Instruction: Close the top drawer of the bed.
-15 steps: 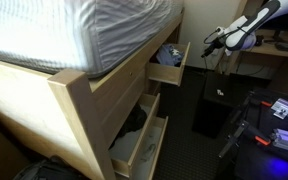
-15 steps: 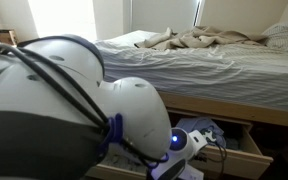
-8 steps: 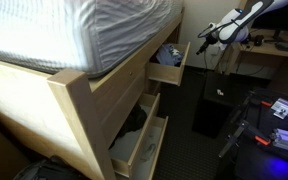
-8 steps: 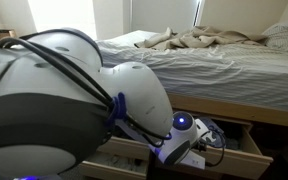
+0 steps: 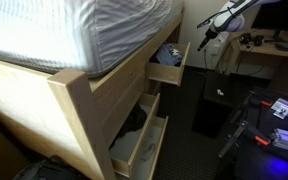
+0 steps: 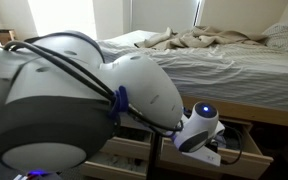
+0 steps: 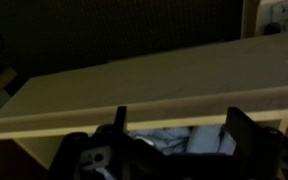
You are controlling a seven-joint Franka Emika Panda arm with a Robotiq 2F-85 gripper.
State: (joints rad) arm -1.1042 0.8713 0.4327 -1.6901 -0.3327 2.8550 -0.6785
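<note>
We watch the gripper [image 5: 206, 38] drift closer to the bed [image 5: 79, 110] over the past second, fingers [image 7: 240, 128] spread wide and empty. The top drawer [image 5: 168, 68], at its eight o'clock, stands open, unmoved; the closing push looks imminent.

There is 1 bed [image 5: 102, 88] with 1 mattress [image 5: 64, 30], and its side holds 3 drawers, all standing out: 1 top drawer [image 5: 170, 68] with bluish cloth, 1 middle drawer [image 5: 148, 108] with dark clothing, and 1 lowest drawer [image 5: 144, 150] with a pale interior. 1 robot arm [image 6: 84, 95] shows in both exterior views, ending in 1 end effector [image 5: 204, 40] whose 2 fingers [image 7: 244, 125] stand apart in the wrist view. Beside the bed are 1 worktop [image 5: 279, 48] and 1 dark box [image 5: 212, 110] on the floor.
</note>
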